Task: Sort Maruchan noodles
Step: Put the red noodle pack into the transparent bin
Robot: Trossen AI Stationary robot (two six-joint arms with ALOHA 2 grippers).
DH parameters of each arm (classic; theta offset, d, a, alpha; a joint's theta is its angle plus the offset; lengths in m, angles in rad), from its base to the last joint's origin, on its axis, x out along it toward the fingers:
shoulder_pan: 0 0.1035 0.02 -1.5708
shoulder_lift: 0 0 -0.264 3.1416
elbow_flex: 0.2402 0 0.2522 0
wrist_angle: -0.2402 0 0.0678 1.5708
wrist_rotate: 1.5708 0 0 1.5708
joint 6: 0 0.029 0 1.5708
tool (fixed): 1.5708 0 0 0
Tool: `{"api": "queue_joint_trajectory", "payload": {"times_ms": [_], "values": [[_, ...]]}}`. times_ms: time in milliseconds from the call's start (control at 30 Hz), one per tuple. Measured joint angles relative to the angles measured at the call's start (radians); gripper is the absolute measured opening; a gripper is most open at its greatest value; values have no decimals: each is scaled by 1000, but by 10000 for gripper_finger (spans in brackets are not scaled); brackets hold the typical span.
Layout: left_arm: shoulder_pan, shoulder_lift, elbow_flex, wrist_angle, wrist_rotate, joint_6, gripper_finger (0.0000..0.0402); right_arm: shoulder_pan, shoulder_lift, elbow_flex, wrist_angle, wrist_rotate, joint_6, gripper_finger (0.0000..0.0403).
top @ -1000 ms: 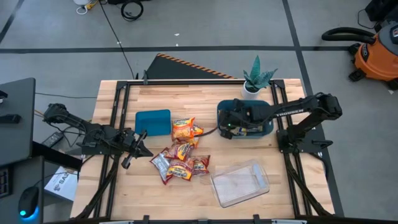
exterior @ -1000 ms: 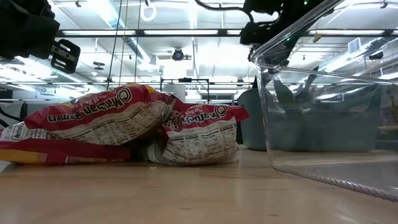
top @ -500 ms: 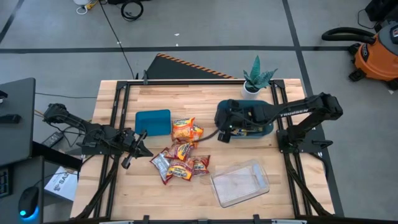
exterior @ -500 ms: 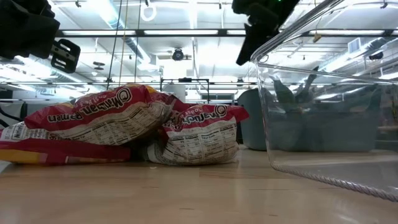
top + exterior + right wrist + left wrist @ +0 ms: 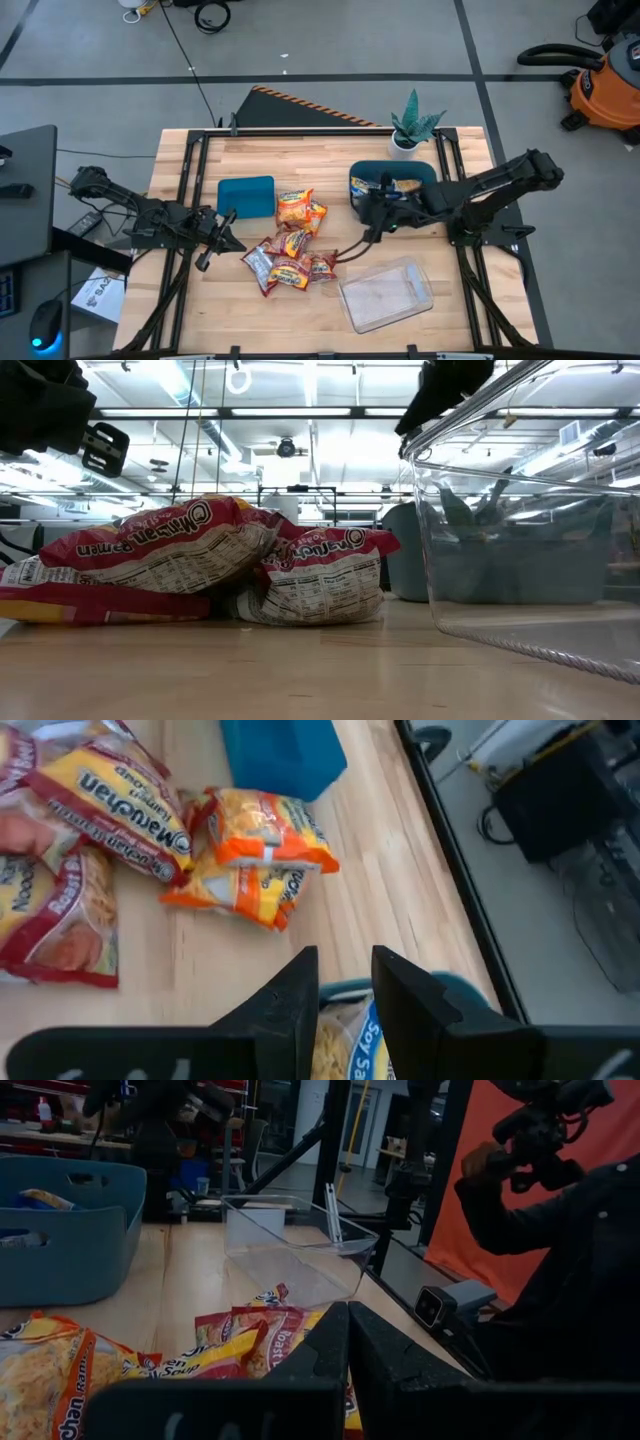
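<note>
My right fingers [image 5: 372, 212] hang just past the edge of the dark teal plastic bin on my right [image 5: 420, 172]. They are slightly apart with nothing between them, as the right wrist view shows. My left fingers [image 5: 226, 238] wait, pressed together and empty, just beside the packet pile.

The main risk is the reach into the pile of shiny plastic Maruchan noodle packets [image 5: 292, 258] in the middle of the wooden worktop [image 5: 180, 150]. These red-and-yellow packets overlap one another, so closing on one could pinch two kinds together, or drag a neighbour along. The film looks slick, so a shallow pinch on an edge may well slip. Two orange packets [image 5: 255, 850] overlap each other at the pile's back edge, near the other bin. My arm also crosses low over the bin rim, so I could snag it and shove the bin.

As for the containers, the right-hand teal bin already holds several packets, one with blue and yellow print [image 5: 368, 1045] showing just beneath my fingers. The smaller bright blue rectangular bin [image 5: 246, 196] lies just beside the orange packets; I cannot tell what is inside it. The clear plastic tray [image 5: 386, 292] near the front edge appears to hold nothing.
</note>
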State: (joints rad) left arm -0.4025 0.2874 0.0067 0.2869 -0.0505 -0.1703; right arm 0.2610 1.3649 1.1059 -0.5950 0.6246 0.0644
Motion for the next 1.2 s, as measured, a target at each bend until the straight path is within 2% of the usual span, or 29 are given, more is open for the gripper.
{"api": "queue_joint_trajectory", "payload": {"times_ms": [200,400,533,767,833,1033,1200], "values": [[0,0,0,63,0,45,14,1,-127,-145,121,-93,-9,103],[0,0,0,117,-1,51,14,12,-199,-255,249,-302,19,103],[0,0,0,219,-37,51,14,39,-204,-300,304,-288,31,103],[0,0,0,333,-76,27,14,52,-247,-386,500,-321,-121,103],[0,0,0,347,-129,26,14,34,-281,-407,514,-316,-141,103],[1,6,1,354,-435,-32,13,-21,-427,-511,606,-311,-172,102],[0,70,93,197,-427,-62,13,-55,-538,-626,694,-311,-184,102]]}}
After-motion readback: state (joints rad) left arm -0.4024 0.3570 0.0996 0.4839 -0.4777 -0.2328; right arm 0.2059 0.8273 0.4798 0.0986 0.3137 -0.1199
